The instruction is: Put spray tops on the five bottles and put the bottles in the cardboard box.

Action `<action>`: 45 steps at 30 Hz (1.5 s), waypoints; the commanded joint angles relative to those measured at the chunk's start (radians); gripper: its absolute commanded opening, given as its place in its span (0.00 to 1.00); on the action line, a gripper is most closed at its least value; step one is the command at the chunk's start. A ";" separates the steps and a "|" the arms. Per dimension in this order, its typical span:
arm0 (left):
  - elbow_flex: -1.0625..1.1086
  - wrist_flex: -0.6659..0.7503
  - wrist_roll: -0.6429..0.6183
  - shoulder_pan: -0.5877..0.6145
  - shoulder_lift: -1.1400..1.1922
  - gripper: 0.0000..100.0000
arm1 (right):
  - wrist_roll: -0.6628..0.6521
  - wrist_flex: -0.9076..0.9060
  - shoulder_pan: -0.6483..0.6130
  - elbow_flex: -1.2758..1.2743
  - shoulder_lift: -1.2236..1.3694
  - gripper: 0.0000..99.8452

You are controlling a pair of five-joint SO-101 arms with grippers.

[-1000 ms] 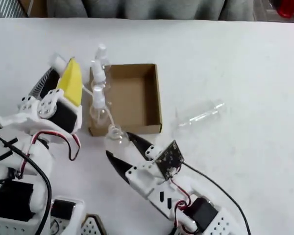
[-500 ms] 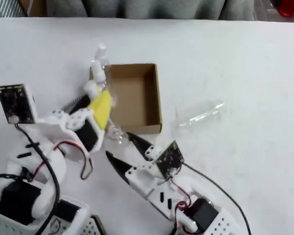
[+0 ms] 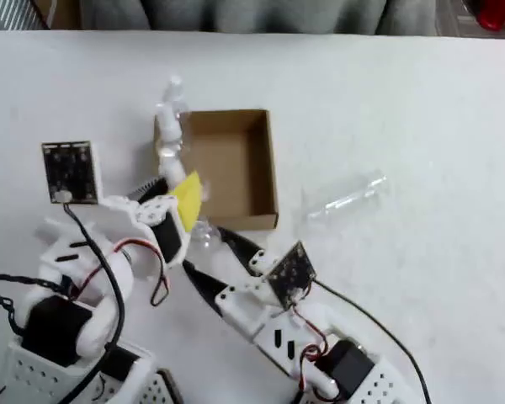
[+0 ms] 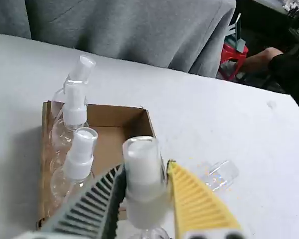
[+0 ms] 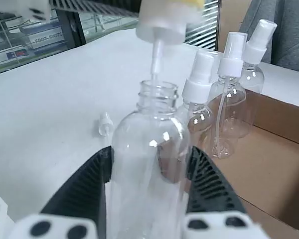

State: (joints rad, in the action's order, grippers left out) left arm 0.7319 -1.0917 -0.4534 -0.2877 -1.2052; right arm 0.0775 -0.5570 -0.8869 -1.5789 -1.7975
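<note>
Left gripper [image 4: 144, 169], tilted over, pinches a spray top [image 4: 141, 186] above the bottle [image 5: 142, 194] right gripper [image 5: 150, 152] seemingly clasps

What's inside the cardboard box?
Bottles with spray tops stand along one wall of the cardboard box, with brown floor beside them. The left tool covers the near corner, so that part is hidden.

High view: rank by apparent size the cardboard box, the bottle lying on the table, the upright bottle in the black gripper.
1. cardboard box
2. lying bottle
3. upright bottle in the right gripper. It is seen from above, top end toward the camera, so it looks small; it may really match the lying one.
</note>
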 commanded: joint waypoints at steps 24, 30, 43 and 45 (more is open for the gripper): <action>0.437 0.149 0.124 -0.119 -0.461 0.06 | -0.006 0.025 0.007 0.009 -0.007 0.02; 0.483 0.110 0.140 -0.124 -0.530 0.06 | -0.006 0.025 0.007 0.009 -0.007 0.02; 0.485 0.106 0.143 -0.119 -0.549 0.11 | -0.006 0.025 0.007 0.009 -0.007 0.02; 0.485 0.106 0.143 -0.119 -0.549 0.19 | -0.006 0.025 0.007 0.009 -0.007 0.02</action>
State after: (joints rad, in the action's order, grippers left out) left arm 1.2198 -0.9689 -0.3230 -0.3859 -1.7453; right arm 0.0775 -0.5585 -0.8899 -1.5881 -1.7960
